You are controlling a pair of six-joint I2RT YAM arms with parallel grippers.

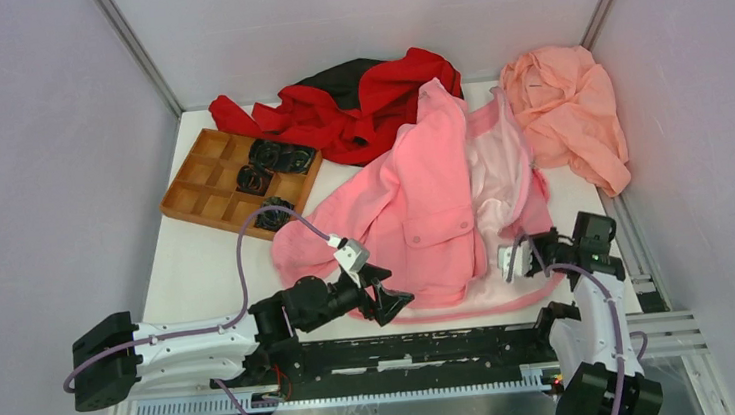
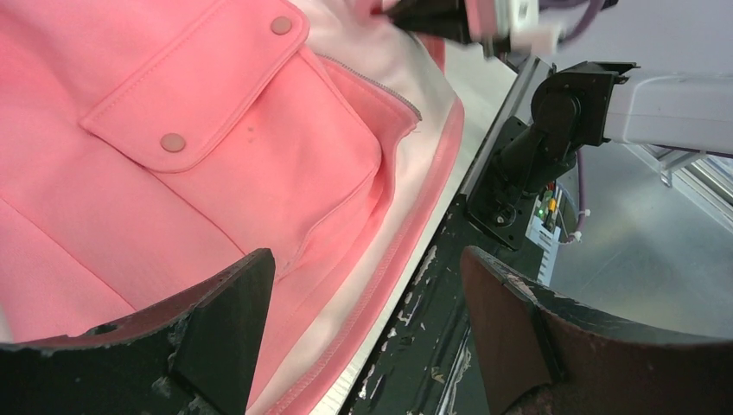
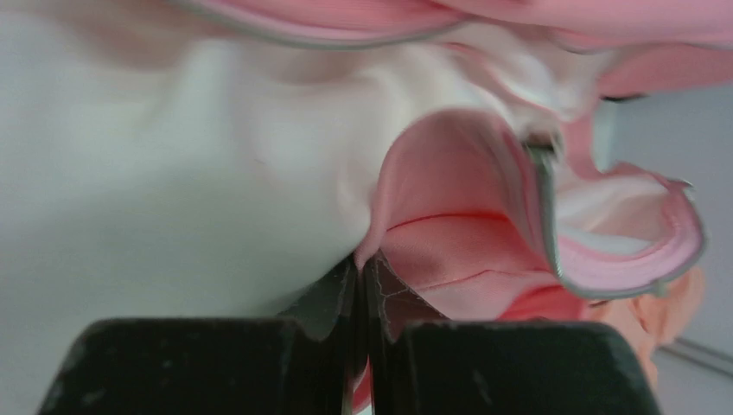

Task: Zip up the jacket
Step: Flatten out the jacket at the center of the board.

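The pink jacket [image 1: 423,198] lies open on the table, its paler lining [image 1: 496,171] showing at the right. My left gripper [image 1: 390,301] is open and empty, just above the jacket's near hem; in the left wrist view a flap pocket [image 2: 199,86] and zipper edge [image 2: 372,82] lie ahead of its spread fingers [image 2: 225,320]. My right gripper [image 1: 509,258] is shut on a fold of the jacket's right front edge [image 3: 406,233], with grey zipper tape [image 3: 546,207] just beyond. The zipper pull is not clearly visible.
A red-and-black garment [image 1: 354,98] lies at the back centre. A salmon-peach cloth [image 1: 566,115] lies at the back right. A brown compartment tray [image 1: 231,184] with black parts stands at the left. The black base rail [image 1: 436,347] runs along the near edge.
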